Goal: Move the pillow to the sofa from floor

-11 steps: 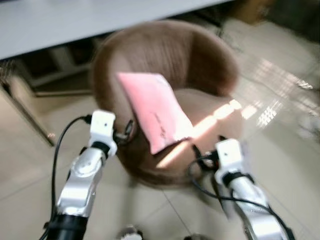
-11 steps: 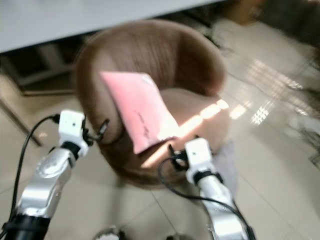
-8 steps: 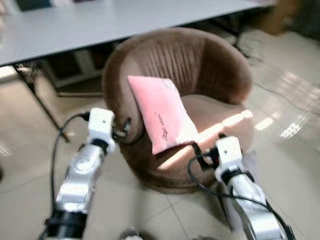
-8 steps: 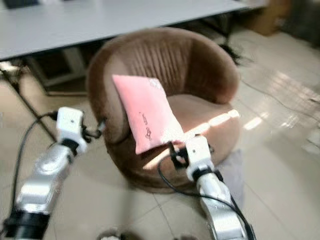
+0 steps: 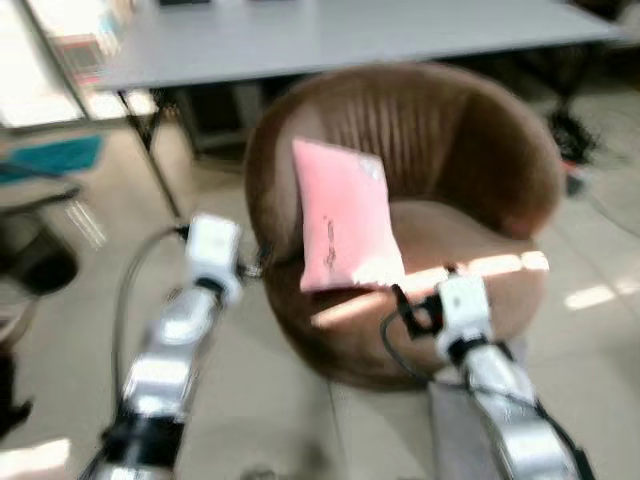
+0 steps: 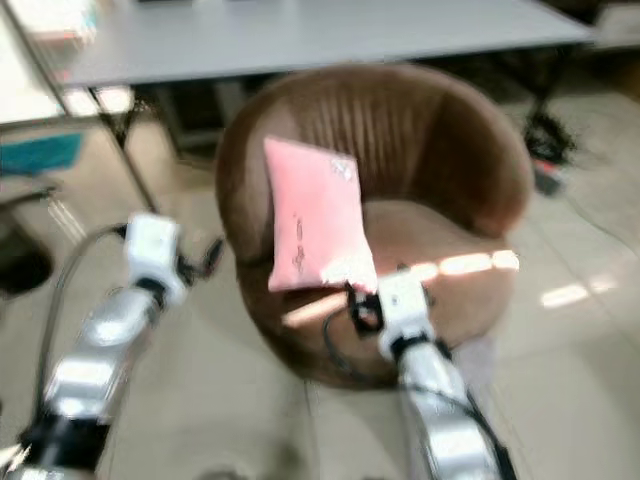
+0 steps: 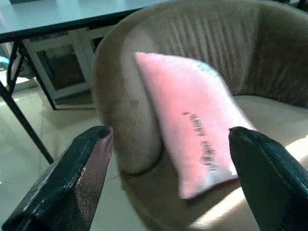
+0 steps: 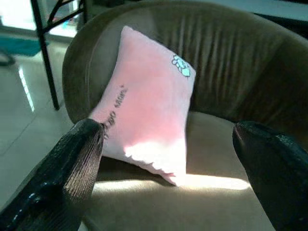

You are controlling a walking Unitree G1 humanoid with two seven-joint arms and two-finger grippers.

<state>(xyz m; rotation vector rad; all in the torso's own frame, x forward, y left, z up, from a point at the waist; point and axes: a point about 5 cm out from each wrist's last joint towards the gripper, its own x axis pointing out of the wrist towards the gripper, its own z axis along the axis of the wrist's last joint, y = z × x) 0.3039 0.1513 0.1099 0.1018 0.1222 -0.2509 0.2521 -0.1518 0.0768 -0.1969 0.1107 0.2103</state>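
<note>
Left wrist view: pink pillow [image 7: 197, 120] already on brown tub armchair [image 7: 269, 57], propped against its back and side wall, lower corner on seat cushion. We judge pillow light, soft, plush, non-slippery; best held by pinching edge or corner, squeezing from both sides. Left gripper [image 7: 173, 180] spread wide, empty, just short of armchair's outer wall. Right gripper [image 8: 173, 173] equally agape, empty, facing armchair seat. Grey table [image 5: 340, 35] behind armchair, its dark legs beside; tiled floor [image 5: 60, 400] around armchair. Armchair's high wall stands between left gripper and pillow.
</note>
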